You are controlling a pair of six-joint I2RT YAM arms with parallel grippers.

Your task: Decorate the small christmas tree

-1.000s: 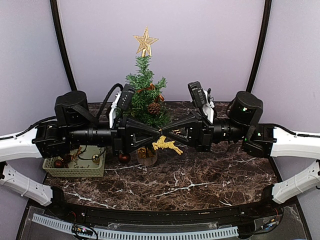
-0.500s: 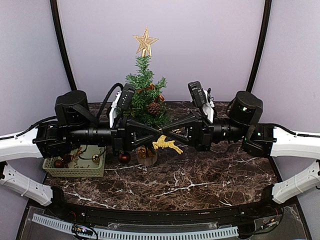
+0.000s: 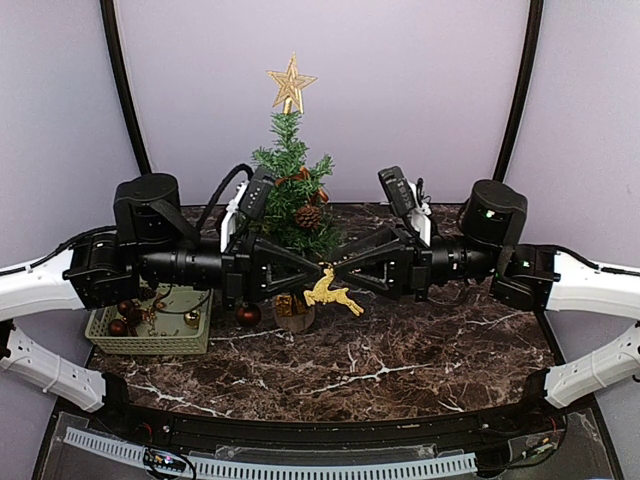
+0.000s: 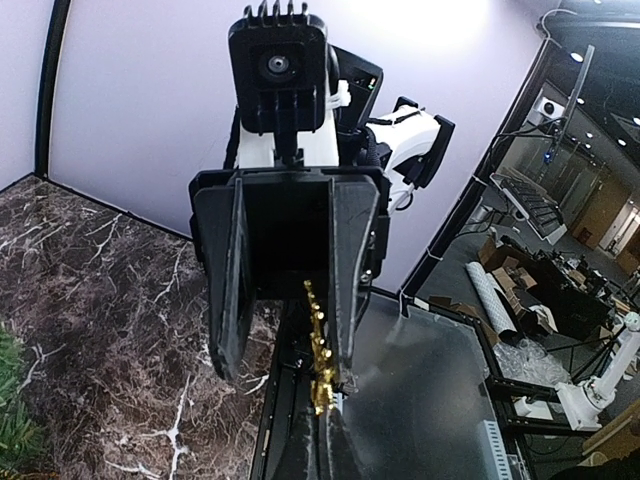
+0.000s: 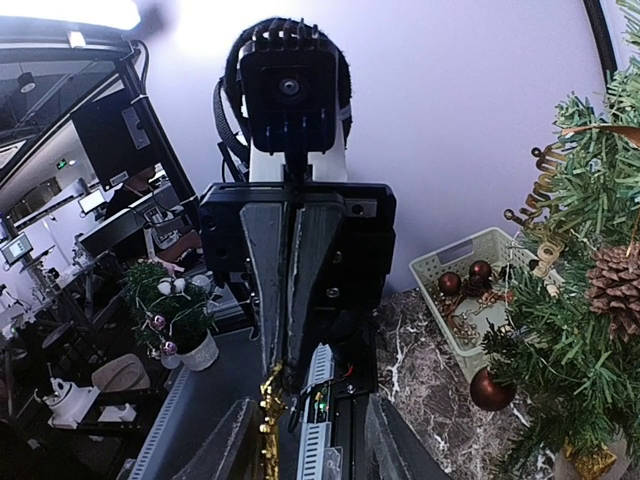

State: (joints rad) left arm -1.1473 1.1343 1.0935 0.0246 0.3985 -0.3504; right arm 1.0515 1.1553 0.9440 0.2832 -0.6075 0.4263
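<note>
Toward the back of the bench stood the small christmas tree. Before it, the left gripper was pinched shut on a gold reindeer, and the right gripper was partly open around it. The tree looked light, bristly and tippy, best steadied at the trunk.

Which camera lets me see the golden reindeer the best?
The top external view. There the golden reindeer shows side-on, whole, with its legs and antlers. Both wrist views catch it edge-on: the left wrist view shows only a thin knobbly gold strip, and the right wrist view a shorter bit cut off at the bottom.
</note>
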